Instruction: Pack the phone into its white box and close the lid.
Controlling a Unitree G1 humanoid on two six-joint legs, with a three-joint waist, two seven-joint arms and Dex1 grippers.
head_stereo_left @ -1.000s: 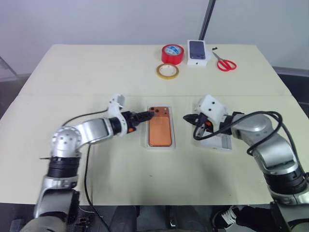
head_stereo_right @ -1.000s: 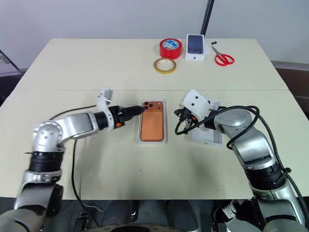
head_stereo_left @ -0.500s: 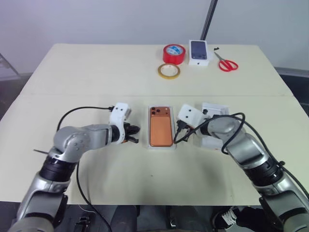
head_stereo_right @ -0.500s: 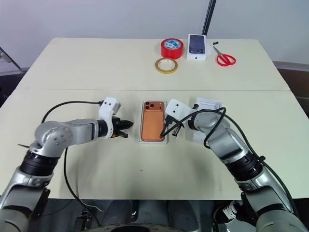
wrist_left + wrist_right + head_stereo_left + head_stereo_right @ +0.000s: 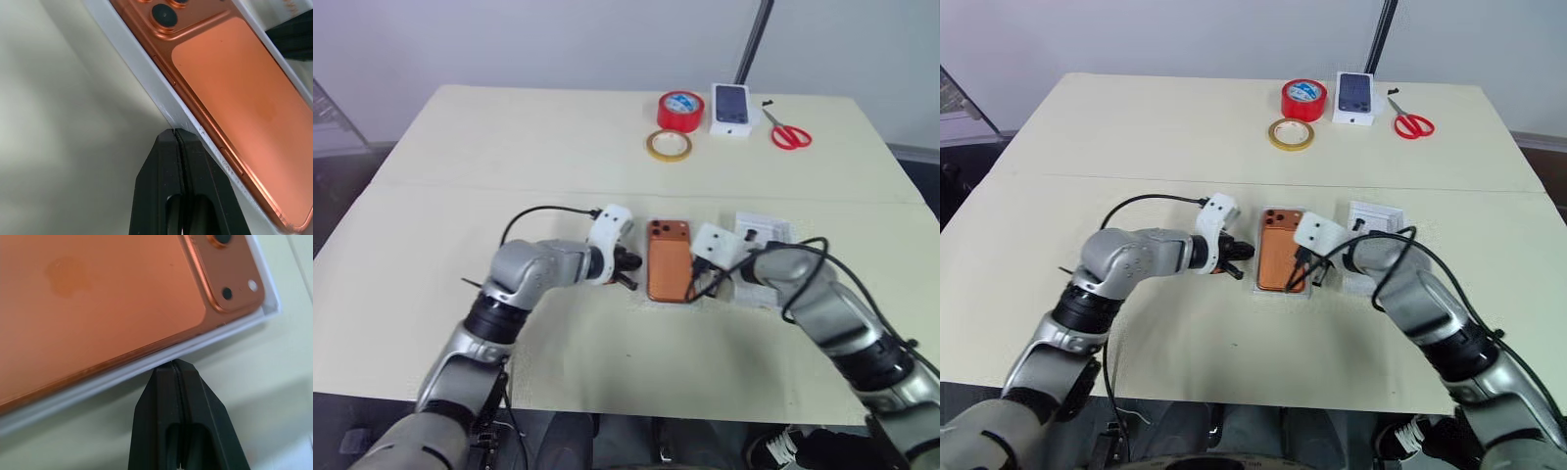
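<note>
Looks like a lab or test room. One plain cream table (image 5: pixel 509 147) against a bare grey wall. At the table's far edge, red tape roll (image 5: pixel 680 110), yellow tape ring (image 5: pixel 669 146), red scissors (image 5: pixel 789 131), a small phone box (image 5: pixel 731 106).

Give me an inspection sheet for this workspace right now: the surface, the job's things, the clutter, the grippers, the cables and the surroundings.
Surface: cream table with a seam running across it.
Job's things: orange phone lies camera side up in the white box; the lid lies on the table beside the right arm, not on the box.
Clutter: red tape roll, yellow tape ring, small box printed with a phone and red scissors near the far edge.
Grippers: left gripper shut, tips at one long side of the box; right gripper shut, tips at the other long side.
Cables: black cable loops over the left arm; another over the right.
Surroundings: pale wall, dark pole behind the table.
</note>
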